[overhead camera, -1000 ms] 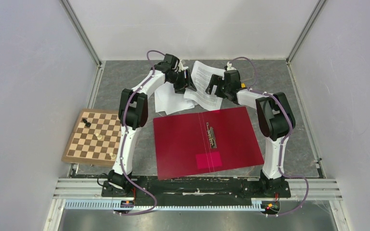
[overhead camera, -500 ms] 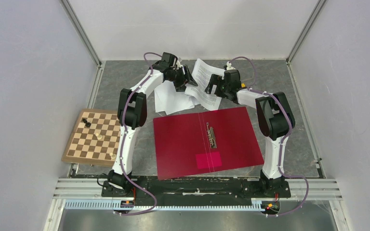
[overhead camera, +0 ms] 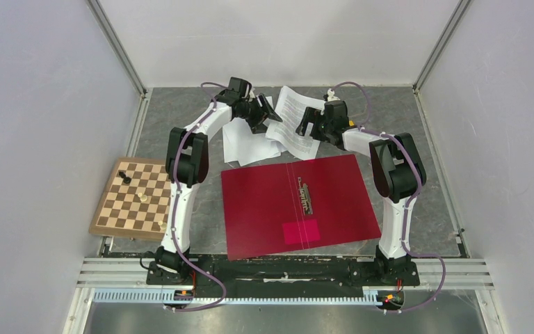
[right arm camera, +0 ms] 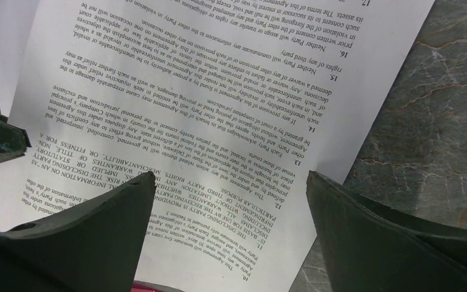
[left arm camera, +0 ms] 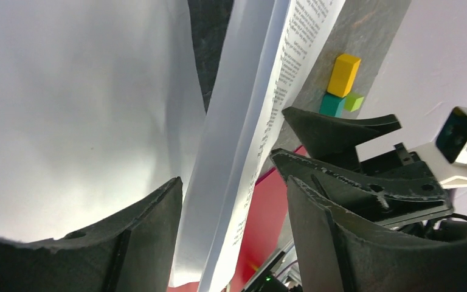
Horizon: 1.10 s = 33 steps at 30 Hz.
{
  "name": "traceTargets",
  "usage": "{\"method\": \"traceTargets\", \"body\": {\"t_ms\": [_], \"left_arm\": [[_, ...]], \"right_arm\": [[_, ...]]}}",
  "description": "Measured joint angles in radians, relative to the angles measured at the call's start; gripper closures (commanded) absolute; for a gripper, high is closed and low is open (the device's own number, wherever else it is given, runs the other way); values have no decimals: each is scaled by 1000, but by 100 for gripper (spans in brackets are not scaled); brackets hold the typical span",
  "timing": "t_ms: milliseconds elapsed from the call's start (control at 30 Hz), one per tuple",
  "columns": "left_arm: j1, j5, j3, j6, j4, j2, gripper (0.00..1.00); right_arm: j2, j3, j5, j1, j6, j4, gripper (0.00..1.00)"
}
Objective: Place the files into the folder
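**A:** At the far edge of the counter point(overhead camera: 174, 115), both arms are bent over the papers. The red folder point(overhead camera: 264, 202) lies open mid-counter, nearer the arm bases, with its clip point(overhead camera: 306, 197) and pink square point(overhead camera: 300, 230) showing. No paper is inside it yet.

**B:** So where are the papers, exactly?

**A:** Just beyond the folder's far edge. The blank sheets point(overhead camera: 240, 146) are on the left and the printed sheet point(overhead camera: 293, 111) is on the right. Their near corners reach the folder, but I can't tell whether they overlap it.

**B:** Why is that printed sheet curling up?

**A:** My guess is that a raised edge is easier to pinch than a page lying flat on stone. In the left wrist view, its edge stands up between the fingers of the left tool point(left arm camera: 234, 182).

**B:** Gripped, then?

**A:** No. The left tool is released, with a gap on either side of the paper. It brackets the sheet but doesn't squeeze it.

**B:** And the other arm?

**A:** The right tool point(right arm camera: 231, 176) is spread wide and empty. It rests on the print, its fingers touching the page. I'd say it's placed to steady the sheet or take the other side.

**B:** Anything in the way?

**A:** The chessboard point(overhead camera: 135, 198) sits well apart, at the left edge.
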Motion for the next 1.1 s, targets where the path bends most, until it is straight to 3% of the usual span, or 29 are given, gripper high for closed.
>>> {"method": "traceTargets", "body": {"t_ms": [333, 600, 733, 1033, 1100], "left_arm": [[7, 55, -95, -151, 187, -23, 34], [7, 74, -93, -186, 205, -22, 42], [7, 58, -49, -140, 138, -22, 53], [-6, -45, 24, -4, -48, -9, 96], [-13, -66, 61, 11, -91, 1, 98]], "right_arm": [[0, 0, -7, -3, 0, 0, 2], [0, 0, -10, -4, 0, 0, 2], [0, 0, -14, -6, -1, 0, 2], [0, 11, -34, -13, 0, -23, 2], [-2, 17, -38, -16, 0, -40, 2]]}}
